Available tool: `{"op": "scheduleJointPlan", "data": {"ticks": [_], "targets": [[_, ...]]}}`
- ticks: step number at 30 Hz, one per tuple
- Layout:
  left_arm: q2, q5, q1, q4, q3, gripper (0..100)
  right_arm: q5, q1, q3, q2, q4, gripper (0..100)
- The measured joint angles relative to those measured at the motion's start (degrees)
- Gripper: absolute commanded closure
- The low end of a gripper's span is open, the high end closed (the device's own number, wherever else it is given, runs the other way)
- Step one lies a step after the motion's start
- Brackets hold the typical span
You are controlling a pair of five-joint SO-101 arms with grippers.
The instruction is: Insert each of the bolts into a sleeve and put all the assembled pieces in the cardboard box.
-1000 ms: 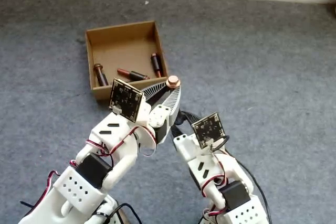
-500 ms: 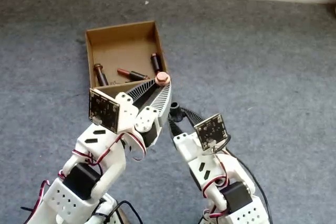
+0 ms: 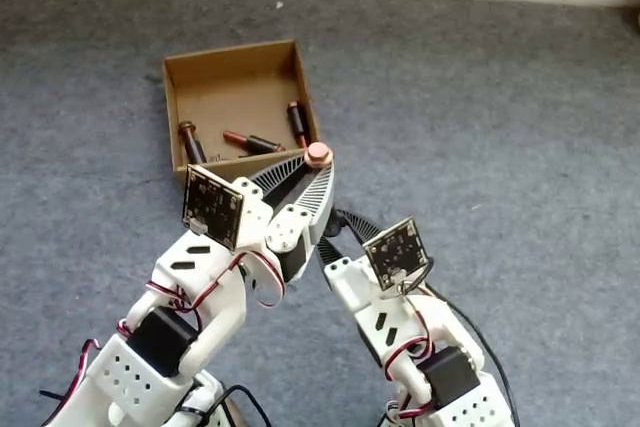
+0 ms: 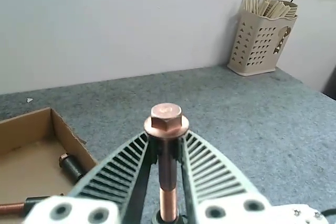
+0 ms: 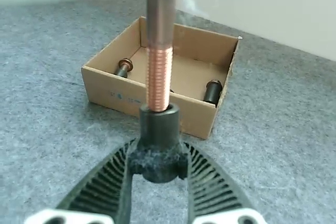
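Grey felt-like matting (image 3: 500, 97) covers the table, and a pale wall (image 4: 105, 24) rises behind it. A single beige perforated holder (image 4: 264, 40) full of thin sticks stands on the mat by the wall.

One cardboard box (image 3: 230, 92) sits open on the mat, just beyond the two grippers. Three assembled pieces lie on its floor, well apart from one another: one by the left wall (image 3: 190, 142), one in the middle (image 3: 252, 141) lying crosswise, and one by the right wall (image 3: 297, 122). Each is a copper bolt pushed into a dark sleeve.

One more bolt (image 4: 166, 121) and one more sleeve (image 5: 158, 129) are held in the air, just in front of the box's near wall. The bolt is copper-coloured, with a flanged hexagonal head, a smooth upper shank and a threaded lower part. It stands upright with its head on top. The sleeve is a short black tube, also upright.

The left gripper (image 4: 167, 140) has its ribbed fingers closed to a narrow gap on the bolt's shank, right below the head. The right gripper (image 5: 157, 162) sits underneath with its fingers pinched on the sleeve's lower part. The threaded tip of the bolt sits in the sleeve's open top, with most of the thread exposed above it.
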Motion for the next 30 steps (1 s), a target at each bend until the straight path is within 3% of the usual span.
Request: {"op": "scheduleJointPlan", "data": {"ticks": [20, 30], "targets": [[0.6, -0.2, 4.7, 0.2, 2.7, 99, -0.1, 1.0, -7.4, -0.1, 4.5, 99.2], [0.6, -4.2, 6.0, 0.2, 2.9, 99, -0.1, 2.6, -7.4, -0.3, 4.5, 99.2]]}}
